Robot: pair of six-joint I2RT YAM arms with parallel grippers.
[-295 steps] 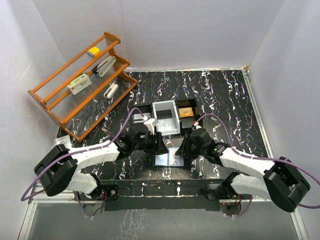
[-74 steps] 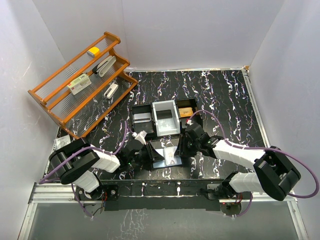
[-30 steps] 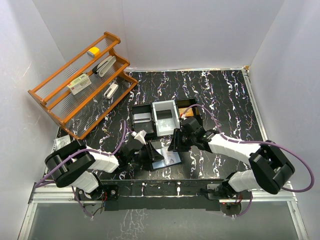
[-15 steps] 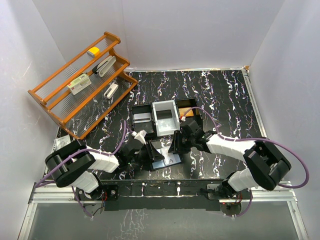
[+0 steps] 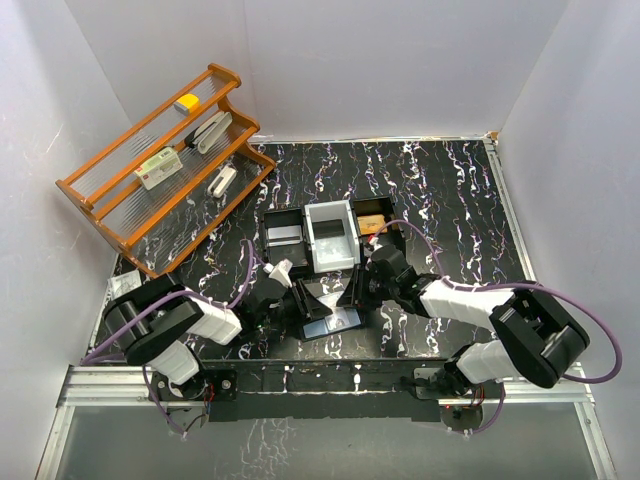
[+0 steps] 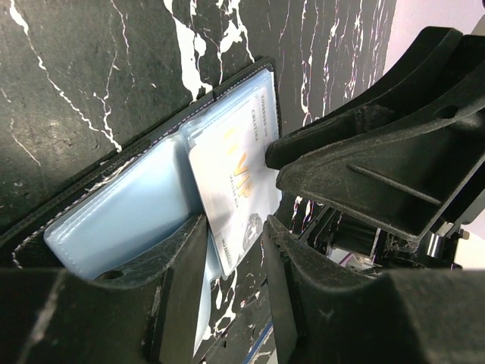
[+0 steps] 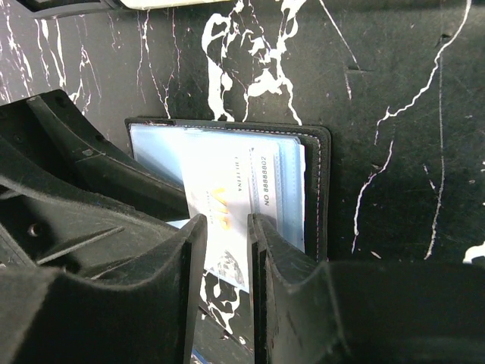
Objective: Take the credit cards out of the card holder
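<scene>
The card holder [image 5: 330, 322] lies open on the black marbled table, near the front edge, between both grippers. Its glossy blue inside [image 6: 129, 212] faces up inside a black rim [image 7: 317, 189]. A white credit card [image 7: 227, 189] printed "VIP" sticks halfway out of a pocket [image 6: 235, 174]. My left gripper [image 6: 233, 227] is open; one finger [image 6: 182, 288] rests on the blue pocket and the card's corner shows in the gap. My right gripper [image 7: 226, 224] stands over the card from the other side, jaws a narrow gap apart, with the card's face showing between them. The two grippers [image 5: 303, 305] [image 5: 355, 292] nearly touch.
A black three-compartment tray [image 5: 285, 215] sits just behind the holder, with a white box [image 5: 330, 235] in its middle and a brown item [image 5: 372, 222] at its right. A wooden rack [image 5: 130, 215] with small items stands at the back left. White walls close three sides.
My right gripper has drawn closer over the holder and its jaws have narrowed. The left jaws have narrowed too. The holder stays open between them.
</scene>
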